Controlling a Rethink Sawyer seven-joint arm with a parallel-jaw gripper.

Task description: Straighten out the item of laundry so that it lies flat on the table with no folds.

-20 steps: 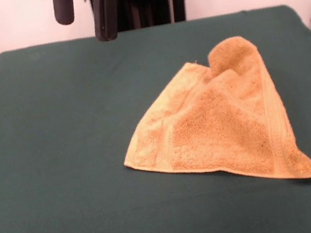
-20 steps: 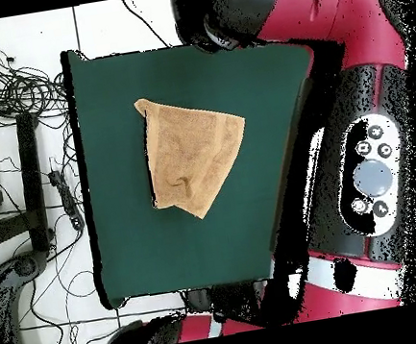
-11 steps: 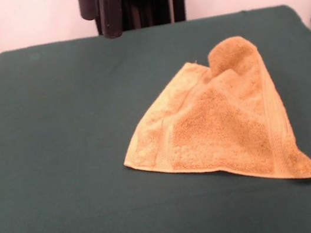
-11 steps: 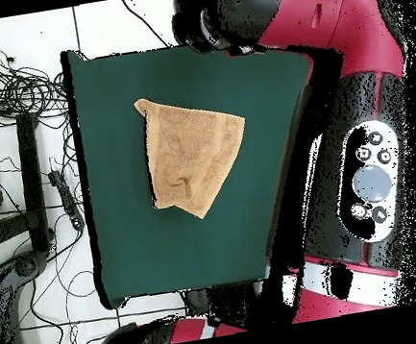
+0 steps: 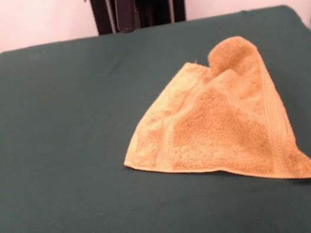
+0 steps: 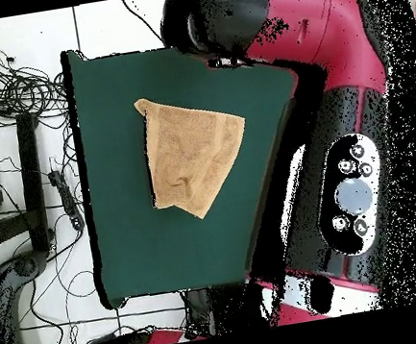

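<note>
We are looking straight down on the dark green desk (image 6: 137, 249), where the golden tan towel (image 6: 193, 158) is lying folded into a rough triangle, one point aiming toward the picture's bottom. A crease is showing near its lower left part. The red and black arm (image 6: 335, 91) is reaching over the desk's right side and top right corner, well apart from the towel. Cables (image 6: 4, 86) are trailing across the white floor on the left.

Tangled black cables (image 6: 6, 87) sprawl across the white tiled floor (image 6: 101, 26) beside the work area in the overhead view, near a long dark bar (image 6: 31, 179). A plain pale wall (image 5: 26, 21) fills the front view's background.
</note>
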